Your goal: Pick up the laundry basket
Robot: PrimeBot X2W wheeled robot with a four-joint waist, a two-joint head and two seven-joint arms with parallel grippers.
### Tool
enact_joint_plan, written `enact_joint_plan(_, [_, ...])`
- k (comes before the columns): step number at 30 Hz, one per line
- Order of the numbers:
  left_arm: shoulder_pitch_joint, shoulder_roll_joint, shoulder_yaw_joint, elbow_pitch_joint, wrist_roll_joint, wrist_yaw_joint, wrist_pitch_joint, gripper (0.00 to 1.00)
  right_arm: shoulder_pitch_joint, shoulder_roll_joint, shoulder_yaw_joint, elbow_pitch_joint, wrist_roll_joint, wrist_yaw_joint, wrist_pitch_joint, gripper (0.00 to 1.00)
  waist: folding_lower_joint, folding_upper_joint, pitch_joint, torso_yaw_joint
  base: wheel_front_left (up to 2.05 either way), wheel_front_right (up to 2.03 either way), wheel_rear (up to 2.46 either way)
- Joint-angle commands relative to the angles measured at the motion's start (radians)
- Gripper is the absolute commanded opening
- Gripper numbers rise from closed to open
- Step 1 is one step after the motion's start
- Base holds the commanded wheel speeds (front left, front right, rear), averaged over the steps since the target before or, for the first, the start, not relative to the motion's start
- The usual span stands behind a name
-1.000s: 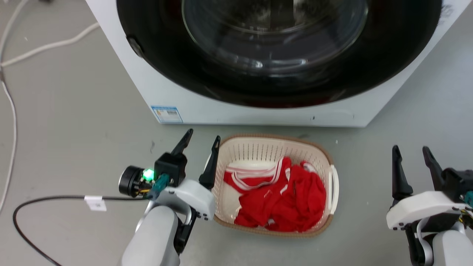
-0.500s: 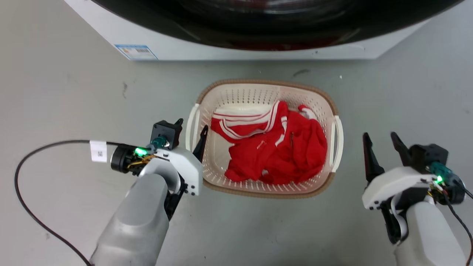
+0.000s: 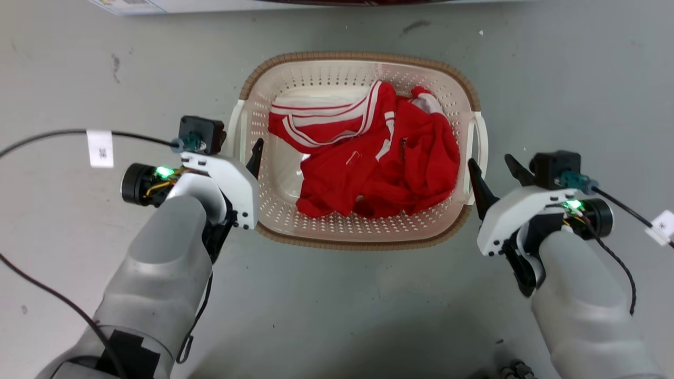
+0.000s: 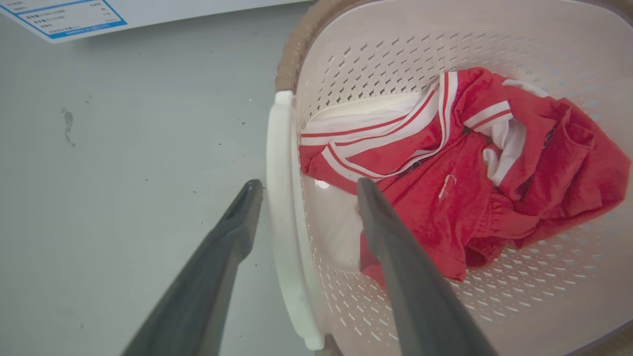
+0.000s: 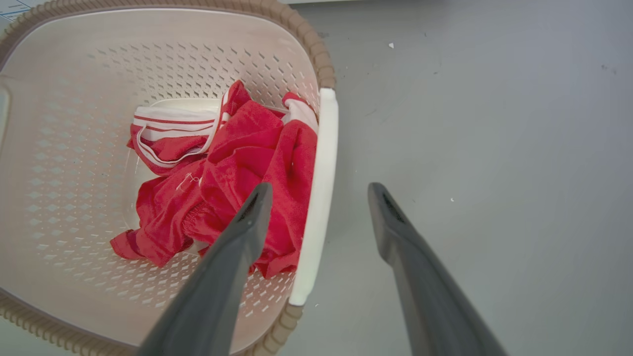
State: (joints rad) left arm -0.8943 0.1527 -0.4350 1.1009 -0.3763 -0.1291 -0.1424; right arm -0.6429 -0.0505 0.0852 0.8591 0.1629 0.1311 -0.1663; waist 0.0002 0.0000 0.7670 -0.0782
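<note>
Head view: seeing the laundry basket (image 3: 363, 243) resting on the floor (image 3: 342, 305) just short of the washing machine (image 3: 237, 5), red garment (image 3: 379, 163) inside. Bracketing it with the left tool (image 3: 239, 151) at the left handle (image 3: 235, 126) and the right tool (image 3: 489, 159) at the right handle (image 3: 483, 137), both spread apart and clamping nothing. Left wrist view: straddling the left handle (image 4: 279, 198), one finger outside over the floor, the other inside near the red garment (image 4: 445, 207). Right wrist view: mirroring that on the right handle (image 5: 321, 163), with the inner finger overlapping the red garment (image 5: 237, 163); not managing to tell whether touching. Judging risks: pinching cloth along with a handle and getting a slippery hold. Closing or lifting out of sync, tipping the load out. Gripping a thin loop off-centre and letting it slip or swing.
</note>
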Motion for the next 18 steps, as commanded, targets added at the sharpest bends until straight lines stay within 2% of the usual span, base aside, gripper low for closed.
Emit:
enact_joint_plan(1, [-0.027,0.008,-0.014,0.011,-0.02,-0.002,0.014,1.0,-0.045,0.0,0.02,0.041,0.017,-0.001,0.007,1.0,-0.0002,0.0,0.028,-0.007,0.0,0.0,0.0])
enact_joint_plan(9, [-0.101,0.031,-0.099,0.035,-0.129,-0.002,0.123,1.0,-0.208,0.0,0.105,0.211,0.084,-0.001,0.048,1.0,-0.0002,0.0,0.071,-0.006,0.0,0.0,0.0])
enact_joint_plan(17, [-0.142,0.057,-0.165,0.048,-0.22,-0.002,0.22,1.0,-0.301,0.0,0.177,0.305,0.142,-0.001,0.09,1.0,-0.0002,0.0,0.093,-0.013,0.0,0.0,0.0])
enact_joint_plan(18, [-0.149,0.061,-0.172,0.048,-0.23,-0.002,0.225,0.77,-0.309,0.0,0.181,0.315,0.151,-0.001,0.096,0.89,-0.0002,0.0,0.095,-0.013,0.0,0.0,0.0])
